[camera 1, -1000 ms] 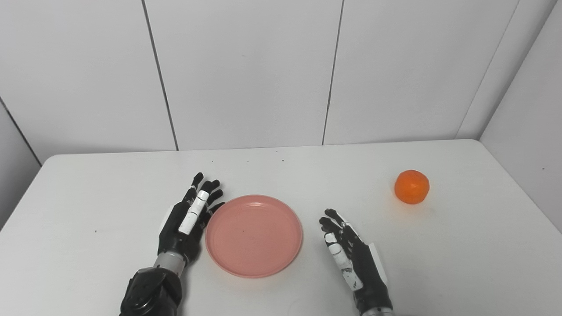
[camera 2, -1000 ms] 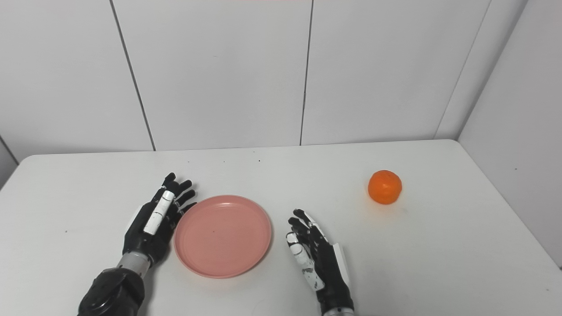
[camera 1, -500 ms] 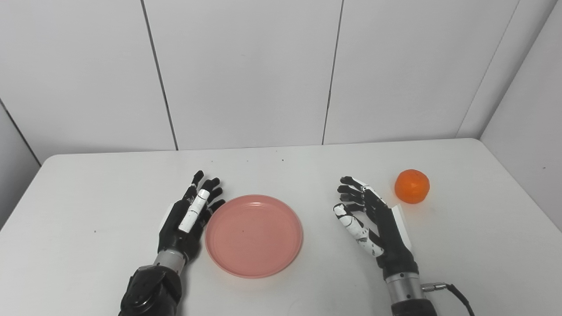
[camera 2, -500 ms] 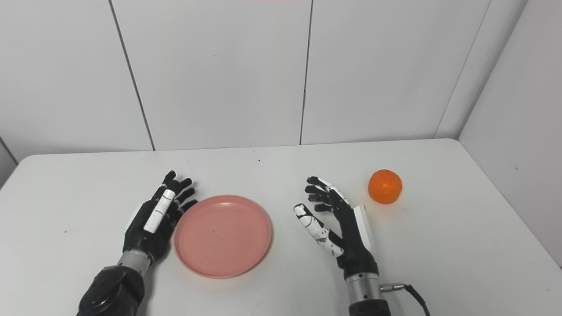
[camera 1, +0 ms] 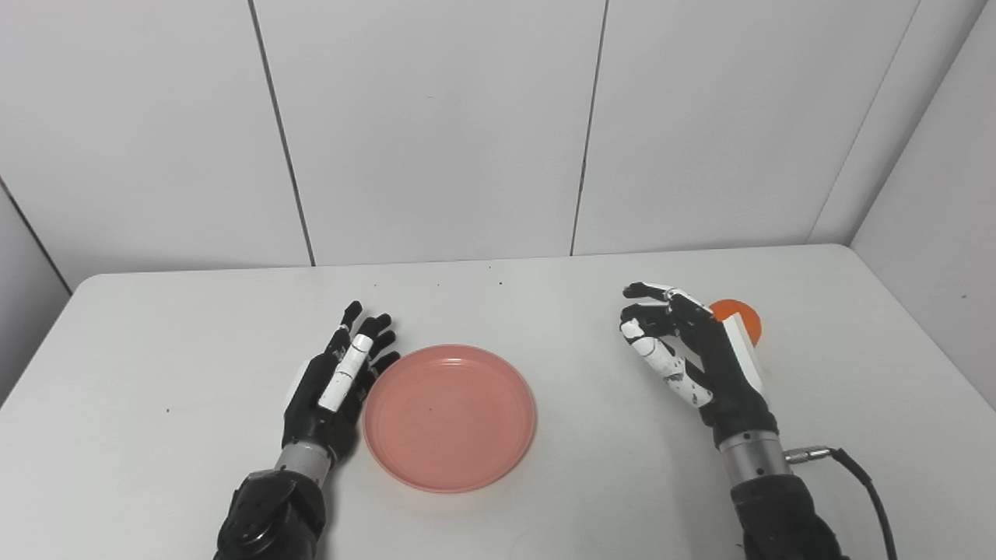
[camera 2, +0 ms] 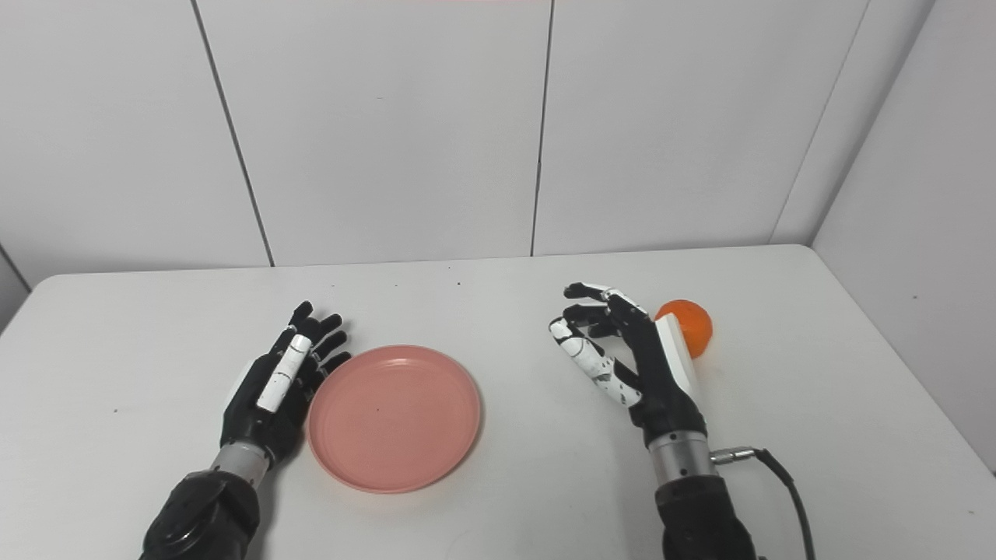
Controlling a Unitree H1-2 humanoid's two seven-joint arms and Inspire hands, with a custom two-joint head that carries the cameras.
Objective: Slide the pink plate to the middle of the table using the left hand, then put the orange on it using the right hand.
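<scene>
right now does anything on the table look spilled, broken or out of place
Nothing stands out. The pink plate lies flat and empty beside the open left hand, and the orange sits whole on the table, partly hidden behind the open right hand.

Left eye: head-mounted, looks down and forward over the worktop (camera 1: 545, 311) toward the wall.
Right eye: just beside it, sharing nearly the whole scene.

Lab test booth — bare white panelled walls (camera 1: 436, 124).

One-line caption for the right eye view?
Right hand open beside the orange; left hand flat by the pink plate.
</scene>
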